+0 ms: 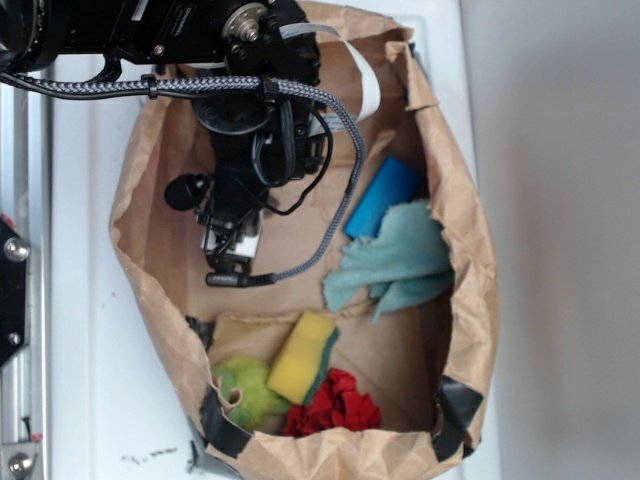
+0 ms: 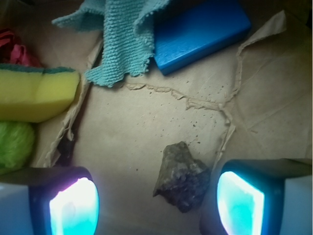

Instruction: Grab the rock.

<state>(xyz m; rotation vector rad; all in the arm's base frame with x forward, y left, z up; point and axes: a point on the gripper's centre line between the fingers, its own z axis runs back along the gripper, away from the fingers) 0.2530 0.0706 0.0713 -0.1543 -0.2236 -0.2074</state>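
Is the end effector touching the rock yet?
No. In the wrist view the rock sits below the open fingers of the end effector, with no contact showing. The exterior view hides it.

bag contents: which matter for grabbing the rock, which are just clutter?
Job:
rock, lying below the open fingers
gripper

Clutter:
yellow sponge
green ball
teal cloth
blue block
red cloth
paper bag holding it all
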